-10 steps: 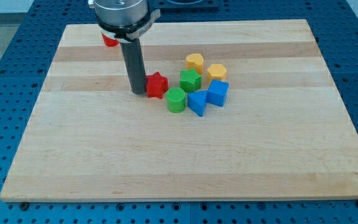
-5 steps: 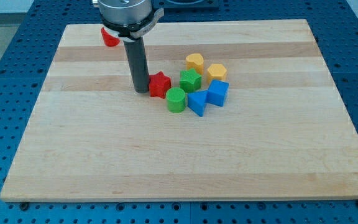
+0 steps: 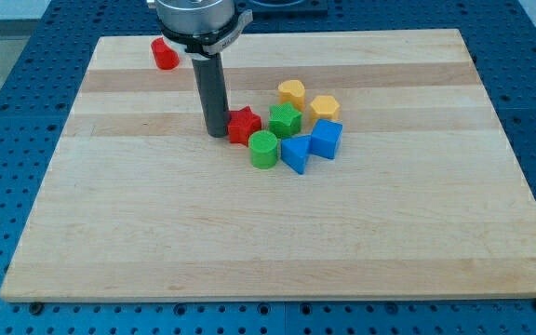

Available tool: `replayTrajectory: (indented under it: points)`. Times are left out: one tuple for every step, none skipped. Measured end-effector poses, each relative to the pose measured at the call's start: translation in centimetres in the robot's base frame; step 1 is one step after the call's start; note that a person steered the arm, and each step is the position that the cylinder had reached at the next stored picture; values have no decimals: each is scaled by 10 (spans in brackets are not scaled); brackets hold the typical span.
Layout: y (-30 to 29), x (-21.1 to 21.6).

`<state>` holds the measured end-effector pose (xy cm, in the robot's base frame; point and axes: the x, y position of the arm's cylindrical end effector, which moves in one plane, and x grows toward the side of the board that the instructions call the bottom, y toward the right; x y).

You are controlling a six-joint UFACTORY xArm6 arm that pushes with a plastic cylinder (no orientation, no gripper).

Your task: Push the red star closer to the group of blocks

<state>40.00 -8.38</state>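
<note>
The red star [image 3: 245,125] lies on the wooden board [image 3: 156,223] near its middle, just left of the group and close above the green cylinder [image 3: 263,149]. My tip [image 3: 217,133] touches the star's left side. The group holds a green star [image 3: 286,120], the green cylinder, a blue triangular block [image 3: 295,153], a blue cube [image 3: 326,139], and two yellow blocks [image 3: 292,91] [image 3: 324,108]. The red star sits right beside the green star, with at most a thin gap between them.
Another red block [image 3: 165,54] sits alone near the board's top left, beside the arm's round head [image 3: 199,20]. Blue perforated table surface [image 3: 7,102] surrounds the board.
My tip has slid to the right, pushing the red star to the right toward the green star and green cylinder. The other blocks have not moved.
</note>
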Motion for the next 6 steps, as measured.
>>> replayTrajectory:
  points:
    - [0, -2]
    - [0, -2]
    - [0, -5]
    - [0, -7]
    - [0, -10]
    - [0, -11]
